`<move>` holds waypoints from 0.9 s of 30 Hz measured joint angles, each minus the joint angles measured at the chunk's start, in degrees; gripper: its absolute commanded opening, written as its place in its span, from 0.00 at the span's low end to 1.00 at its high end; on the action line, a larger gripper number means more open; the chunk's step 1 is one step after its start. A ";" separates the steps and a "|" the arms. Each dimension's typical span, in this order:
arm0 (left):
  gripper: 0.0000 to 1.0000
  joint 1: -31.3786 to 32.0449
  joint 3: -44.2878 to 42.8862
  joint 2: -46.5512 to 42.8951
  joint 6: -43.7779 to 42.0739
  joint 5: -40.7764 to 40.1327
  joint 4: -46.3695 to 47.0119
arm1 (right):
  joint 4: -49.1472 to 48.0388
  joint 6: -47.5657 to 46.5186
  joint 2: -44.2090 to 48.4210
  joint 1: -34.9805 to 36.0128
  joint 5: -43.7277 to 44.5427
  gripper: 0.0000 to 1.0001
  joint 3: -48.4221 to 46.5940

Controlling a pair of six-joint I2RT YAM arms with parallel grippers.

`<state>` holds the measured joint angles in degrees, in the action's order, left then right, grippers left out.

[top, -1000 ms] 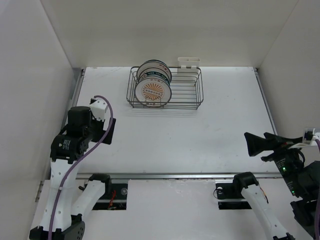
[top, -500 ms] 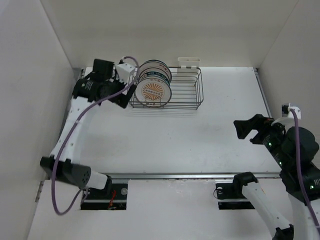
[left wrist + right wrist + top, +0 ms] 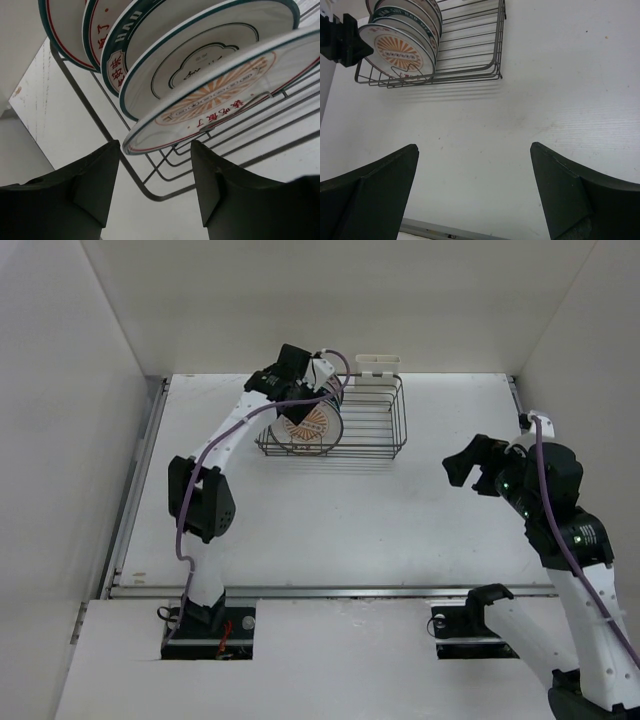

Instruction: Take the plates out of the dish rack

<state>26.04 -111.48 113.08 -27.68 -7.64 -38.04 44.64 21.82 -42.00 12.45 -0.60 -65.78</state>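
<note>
The dark wire dish rack (image 3: 372, 426) stands at the back of the table. Several plates stand on edge in its left half. The front plate (image 3: 308, 424) has an orange sunburst centre. My left gripper (image 3: 322, 380) is open above the plates at the rack's left end. In the left wrist view the left gripper (image 3: 155, 145) has its jaws apart, with the rim of the sunburst plate (image 3: 220, 95) just beyond the gap, and nothing is held. My right gripper (image 3: 470, 464) is open and empty over bare table right of the rack. The right wrist view (image 3: 474, 146) shows the rack (image 3: 497, 45) and plates (image 3: 400, 50) far off.
A small white plastic holder (image 3: 378, 364) hangs on the rack's back right edge. The rack's right half holds only wire dividers. White walls enclose the table on the left, back and right. A metal rail (image 3: 330, 590) runs along the near edge.
My left arm has swung from the table's left side up to the rack and now sits over the plates. My right arm has come down and moved inward toward the table's middle.
</note>
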 measured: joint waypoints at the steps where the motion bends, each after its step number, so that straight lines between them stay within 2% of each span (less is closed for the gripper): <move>1: 0.55 -0.02 -0.11 0.83 -0.04 -0.26 0.66 | -0.26 0.00 -0.39 0.00 0.02 0.99 0.00; 7: 0.57 -0.13 -0.94 3.30 -0.37 -1.33 3.28 | -0.59 -0.24 -1.03 0.00 0.09 0.99 0.20; 9: 0.53 -0.17 -1.09 3.78 -0.35 -1.64 4.22 | -0.61 -0.31 -0.96 0.00 0.11 0.99 0.26; 10: 0.41 -0.17 -1.14 4.00 -0.35 -1.66 4.55 | -0.59 -0.46 -0.96 0.00 0.09 0.99 0.26; 16: 0.01 -0.59 -1.70 4.39 -0.90 -1.79 4.55 | -0.50 -0.90 -1.16 0.00 0.35 0.99 0.26; 27: 0.00 -0.04 -2.12 3.74 -1.73 -1.36 2.27 | -0.07 -1.07 -0.70 0.00 0.59 0.99 -0.09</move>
<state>26.00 -113.60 116.81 -29.41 -8.99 -35.77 44.58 20.75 -42.70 12.45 -0.01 -65.87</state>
